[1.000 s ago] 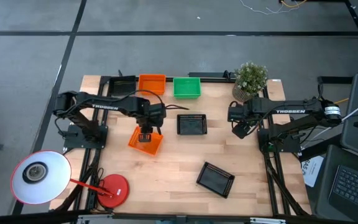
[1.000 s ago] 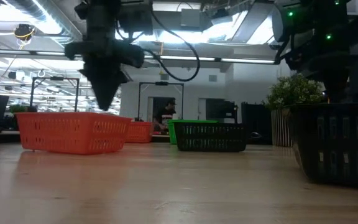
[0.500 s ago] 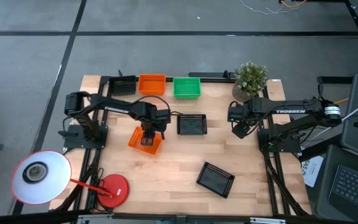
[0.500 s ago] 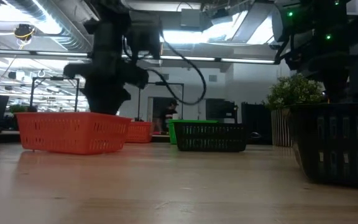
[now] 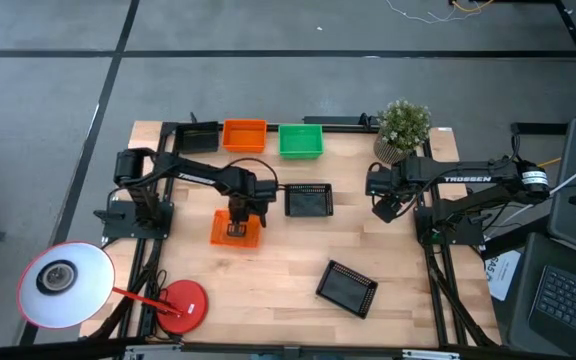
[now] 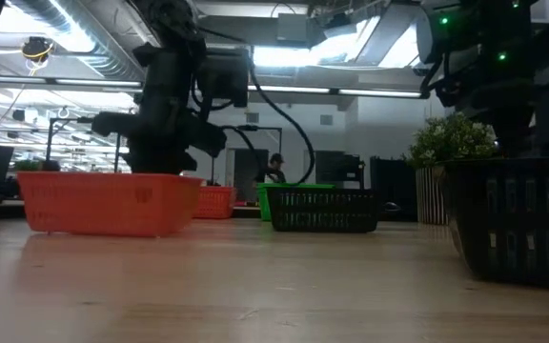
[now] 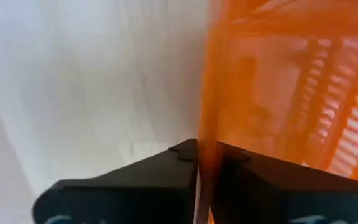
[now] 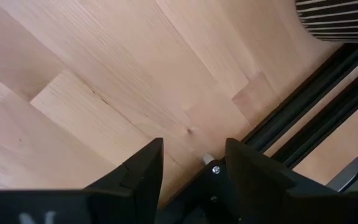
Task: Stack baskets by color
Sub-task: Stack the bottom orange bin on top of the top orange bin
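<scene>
Pale wooden table (image 5: 288,270) under me, and on it the loose orange basket (image 5: 236,229) sits nearer the front edge than the orange basket at the back rail (image 5: 245,133), with the green basket (image 5: 301,140) just beside that one. My left gripper (image 5: 239,217) is down at the loose basket's wall, fingers (image 7: 166,177) pinched narrow on the thin mesh rim, as the left wrist view shows. I judge this tray light and a little springy, its perforated wall thin enough to flex, so the rim's straight stretch is the sound place to pinch, not a corner. Compared with a second ago, the basket lay skewed and my jaws hung slightly open above it; now it lies square to the table edge and I have closed on it. Two black baskets (image 5: 308,200) (image 5: 347,287) lie further right of it. My right gripper (image 5: 385,207) waits part open beside the potted plant (image 5: 403,127).
</scene>
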